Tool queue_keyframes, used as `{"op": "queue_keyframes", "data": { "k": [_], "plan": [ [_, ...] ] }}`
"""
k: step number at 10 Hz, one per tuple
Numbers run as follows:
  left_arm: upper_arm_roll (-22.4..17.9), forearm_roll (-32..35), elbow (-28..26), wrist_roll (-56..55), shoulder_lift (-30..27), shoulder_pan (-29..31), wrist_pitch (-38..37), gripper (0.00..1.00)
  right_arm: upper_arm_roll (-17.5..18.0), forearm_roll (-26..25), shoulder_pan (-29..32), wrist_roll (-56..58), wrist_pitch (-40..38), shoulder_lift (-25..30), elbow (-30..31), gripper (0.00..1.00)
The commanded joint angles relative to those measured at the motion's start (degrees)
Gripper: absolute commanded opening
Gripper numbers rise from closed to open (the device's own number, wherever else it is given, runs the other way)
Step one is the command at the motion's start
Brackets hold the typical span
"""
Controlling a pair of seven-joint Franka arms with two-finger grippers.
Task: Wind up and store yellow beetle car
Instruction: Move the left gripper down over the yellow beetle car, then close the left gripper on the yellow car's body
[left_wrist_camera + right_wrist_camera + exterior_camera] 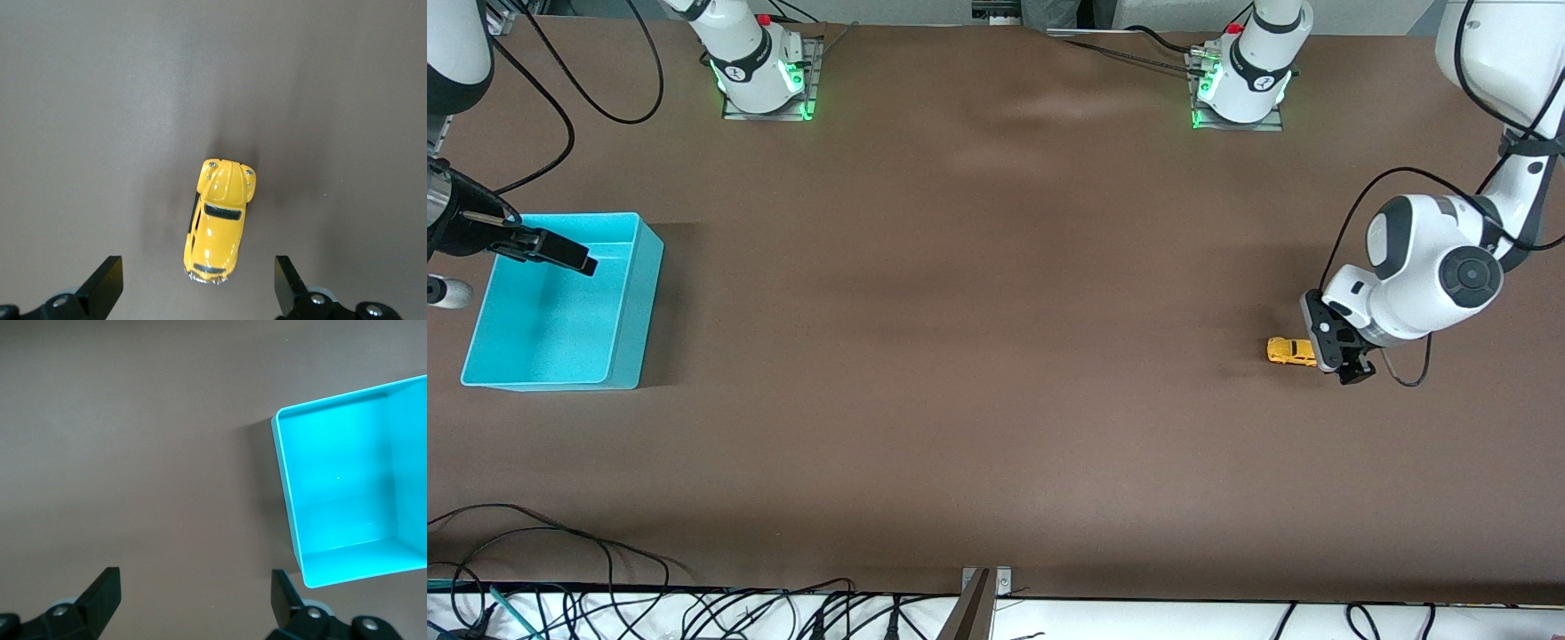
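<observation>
Bimanual workspace on a brown table (996, 356), described from the right arm's end to the left arm's end. Right gripper (574, 260) hangs in the air beside the turquoise bin (627, 347), its jaws spread wide and holding nothing; in the right wrist view both fingertips (101, 590) stand far apart with bare tabletop between them, and the bin (347, 567) shows an open, bare interior. The bin rests on the table at the right arm's end, well apart from the car. The middle of the table separates the two working zones. Yellow beetle car (1291, 351) sits on its wheels on the tabletop at the left arm's end, outside the bin. Left gripper (1352, 369) hangs low just beside the car, jaws fully spread and holding nothing; in the left wrist view the car (219, 221) lies lengthwise between the lines of the two fingertips (107, 283), one end of it reaching nearly level with them, with clear gaps on both sides and no contact visible.
</observation>
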State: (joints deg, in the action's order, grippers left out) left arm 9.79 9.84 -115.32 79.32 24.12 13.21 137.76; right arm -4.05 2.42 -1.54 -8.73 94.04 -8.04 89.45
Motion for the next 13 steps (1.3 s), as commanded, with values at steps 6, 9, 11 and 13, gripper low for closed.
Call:
{"op": "queue_keyframes", "data": {
  "k": [6,9,11,13],
  "plan": [
    [0.23,7.73,-6.85,1.80,2.34,0.68,13.50,1.00,0.45,-3.55,-0.82,7.39,0.00,-0.49,0.63,1.00],
    [0.14,7.83,-6.85,2.06,2.95,1.03,13.59,0.80,0.53,-3.83,-1.44,8.98,-0.53,-0.58,1.51,1.00],
    [0.14,7.83,-6.85,3.99,3.04,1.12,13.41,0.32,0.53,-3.83,-1.45,10.48,-0.53,-0.49,1.69,1.00],
    [0.14,7.83,-6.67,5.92,3.21,1.03,13.32,0.13,0.45,-3.83,-1.45,10.66,-0.62,-0.49,1.69,1.00]
  ]
}}
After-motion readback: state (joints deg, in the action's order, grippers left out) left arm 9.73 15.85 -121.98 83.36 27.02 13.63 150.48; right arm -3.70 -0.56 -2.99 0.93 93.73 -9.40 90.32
